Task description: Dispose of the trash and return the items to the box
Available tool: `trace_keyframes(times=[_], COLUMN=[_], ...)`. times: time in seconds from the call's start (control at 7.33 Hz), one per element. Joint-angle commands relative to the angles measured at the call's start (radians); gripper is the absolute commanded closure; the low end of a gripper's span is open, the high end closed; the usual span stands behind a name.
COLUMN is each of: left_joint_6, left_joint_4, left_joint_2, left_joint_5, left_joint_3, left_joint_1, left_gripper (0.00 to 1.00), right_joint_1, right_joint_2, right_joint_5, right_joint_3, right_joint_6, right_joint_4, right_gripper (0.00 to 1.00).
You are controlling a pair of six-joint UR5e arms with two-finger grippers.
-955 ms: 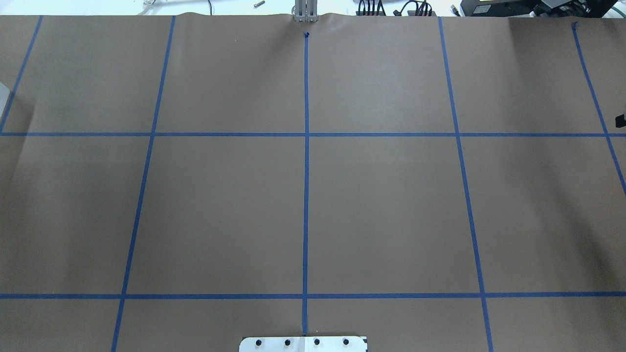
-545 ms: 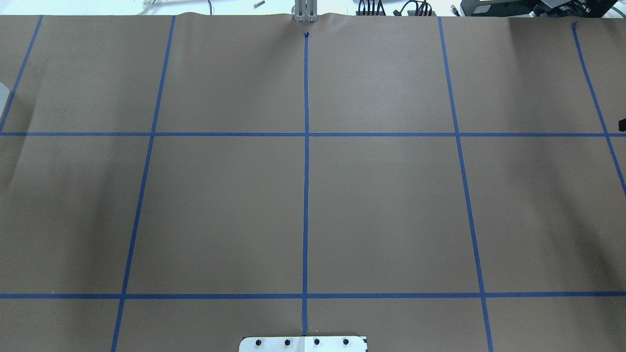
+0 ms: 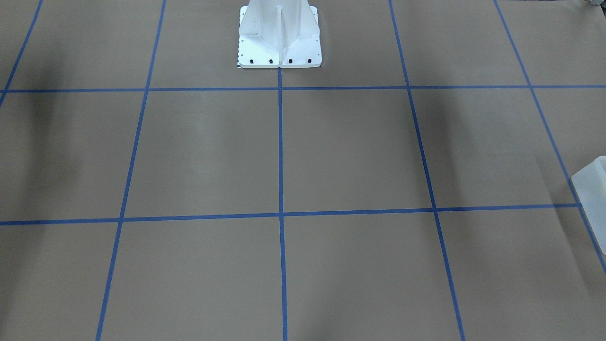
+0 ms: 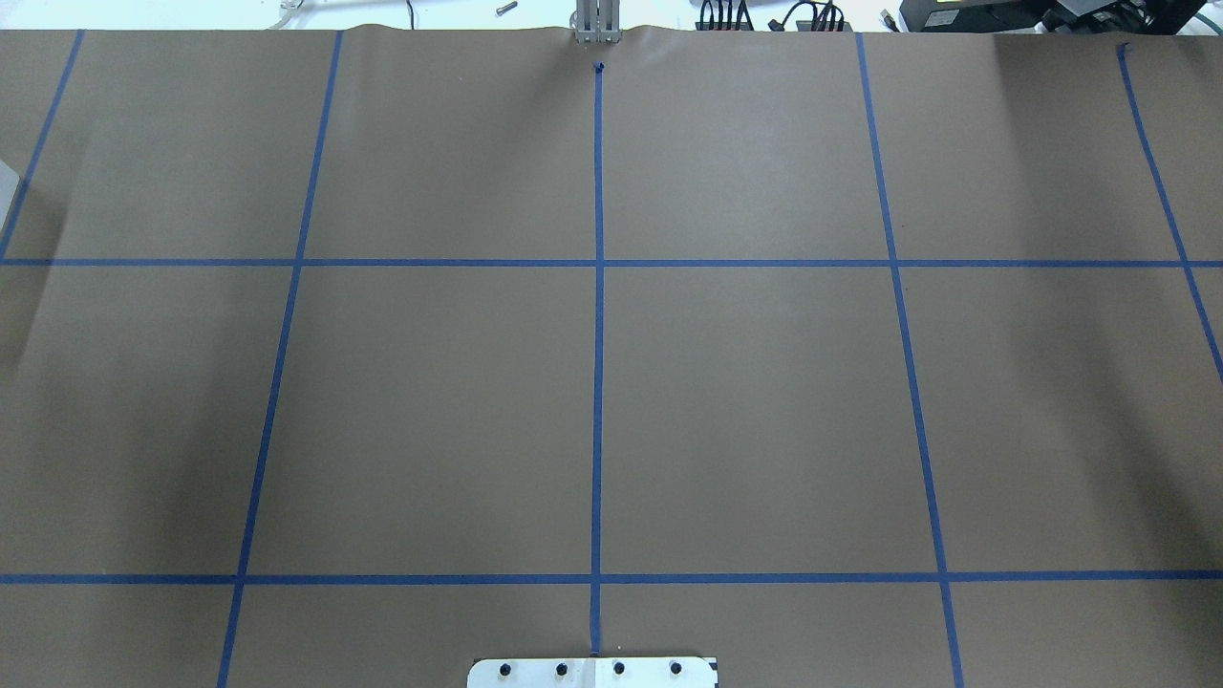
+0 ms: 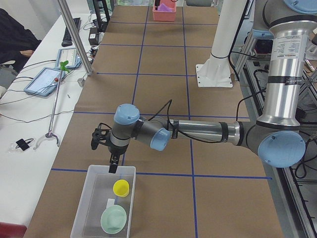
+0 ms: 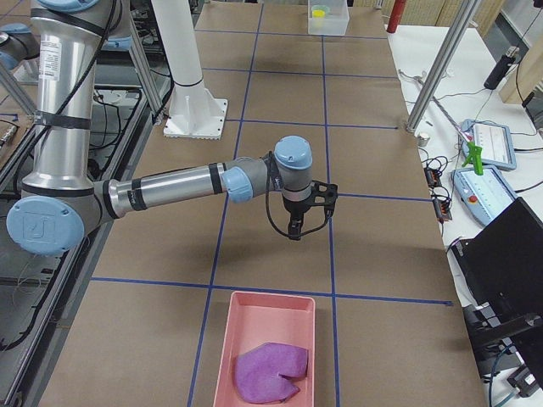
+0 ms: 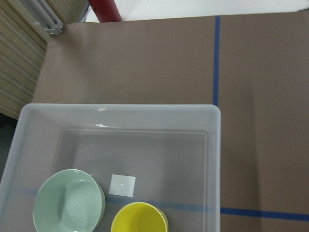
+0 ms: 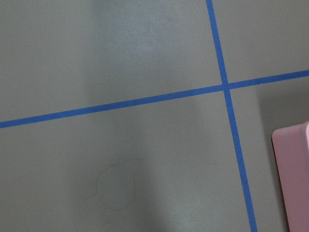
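Left gripper (image 5: 113,167) hangs fingers-down at the clear box (image 5: 79,213), over the end rim that faces the table's middle. Above the rim or inside the box, can't tell. Right gripper (image 6: 294,229) hovers over bare table (image 4: 745,401), near the pink bin (image 6: 222,356) but apart from it. Both show only in the side views, so spread or pressed together: cannot tell. No item visible in either.

Task things: green bowl (image 7: 67,205) and yellow cup (image 7: 140,220) sit just beside each other in the clear box. Purple cloth (image 6: 270,371) lies in the pink bin. Looks close to finished to me.

Risks, biggest first:
- A low retreat by the left arm could clip the rim and drag or tip the box, which looks like light plastic.
- A knock would shove the cup into the bowl.
- Right side has little to hit.

Hard to read:
- The central cameras catch no arm, only a box corner at the frame edge.
- The pink bin is cut off in the right wrist view.
- White square (image 7: 122,184) on the box floor: label or scrap, can't say.
- Faint ring mark (image 8: 113,186) on the paper, probably a stain.
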Motion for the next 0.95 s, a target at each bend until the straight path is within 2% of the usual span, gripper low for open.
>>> trace_keyframes(times=[0.0,0.27,0.55,0.68,0.82], left_joint_6=[0.022,0.022,0.050,0.126,0.137], left_joint_4=[-0.002,0.016,0.314,0.347,0.322], left_joint_2=[0.036,0.035,0.038,0.050,0.074], left_joint_5=[-0.119,-0.121,-0.116,-0.116,-0.119], left_joint_3=[-0.047,-0.069,-0.226,-0.213,-0.160], left_joint_1=[0.009,0.012,0.010,0.007,0.006], left_gripper=[0.01,0.01,0.01,0.01,0.01], right_joint_1=[0.009,0.084,0.142,0.149,0.149], right_joint_2=[-0.055,-0.068,-0.114,-0.111,-0.105], right_joint_5=[0.001,0.018,0.051,0.068,0.073], right_joint_3=[-0.009,-0.070,-0.080,-0.088,-0.110], right_joint_6=[-0.100,-0.256,-0.274,-0.269,-0.292], right_joint_4=[0.000,-0.002,0.002,0.006,0.024], right_gripper=[0.00,0.00,0.00,0.00,0.00])
